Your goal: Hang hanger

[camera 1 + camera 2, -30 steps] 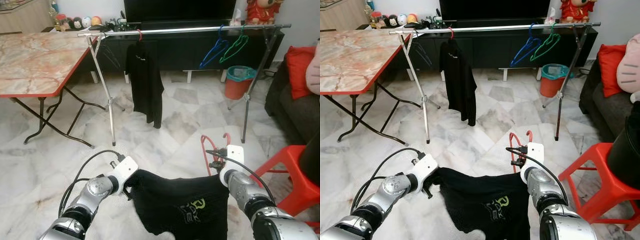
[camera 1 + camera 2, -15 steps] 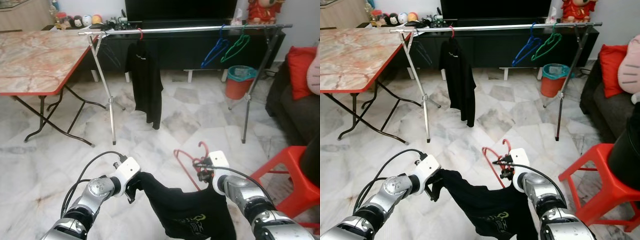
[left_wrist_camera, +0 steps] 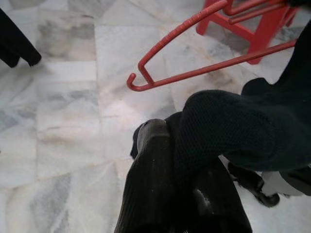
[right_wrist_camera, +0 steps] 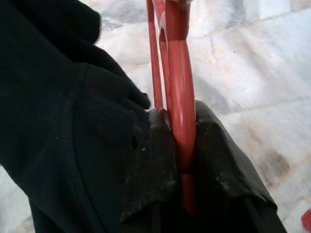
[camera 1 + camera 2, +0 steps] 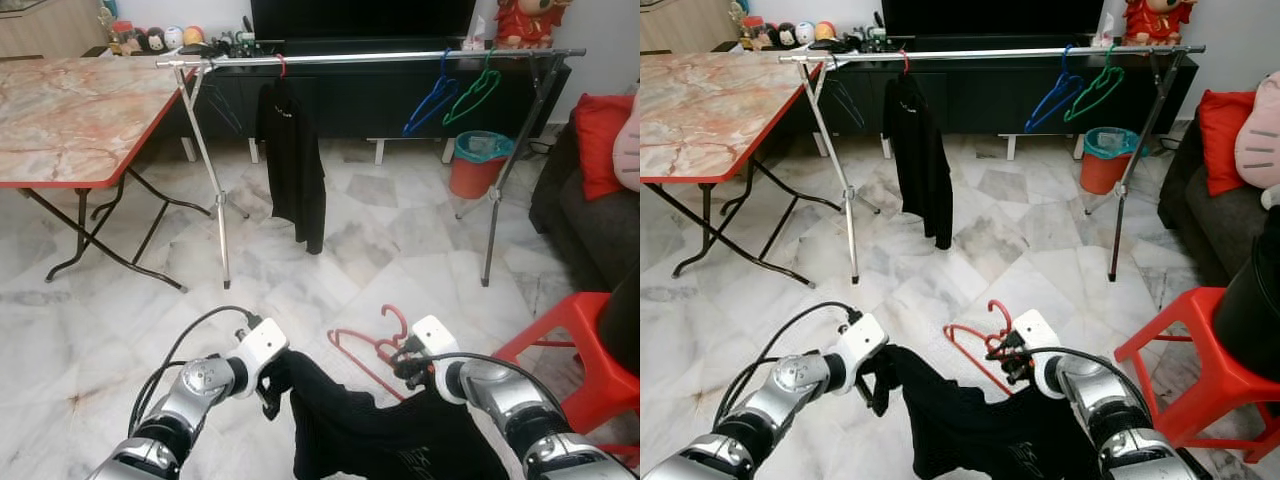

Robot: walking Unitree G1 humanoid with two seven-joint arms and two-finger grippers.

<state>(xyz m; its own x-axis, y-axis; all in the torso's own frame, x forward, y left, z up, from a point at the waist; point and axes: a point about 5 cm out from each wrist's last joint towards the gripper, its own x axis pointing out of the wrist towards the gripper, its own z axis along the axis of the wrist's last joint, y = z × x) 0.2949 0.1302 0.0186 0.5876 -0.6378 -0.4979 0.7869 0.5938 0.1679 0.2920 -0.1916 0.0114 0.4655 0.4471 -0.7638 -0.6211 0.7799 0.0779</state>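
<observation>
Right claw (image 4: 177, 141) clamped on thin red plastic hanger (image 5: 365, 345) (hook upward), low above marble floor (image 5: 300, 270). Left claw (image 3: 167, 145) pinching black knitted garment (image 5: 390, 435) draped between both arms, before long silver clothes rail (image 5: 370, 60).

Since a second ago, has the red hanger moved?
Yes. The red hanger, clamped in the right gripper, has tipped over toward the robot's left and dropped lower, judged against the rack leg.

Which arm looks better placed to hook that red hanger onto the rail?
Probably the right: its gripper is shut on the red hanger. The left gripper grips the black shirt.
</observation>
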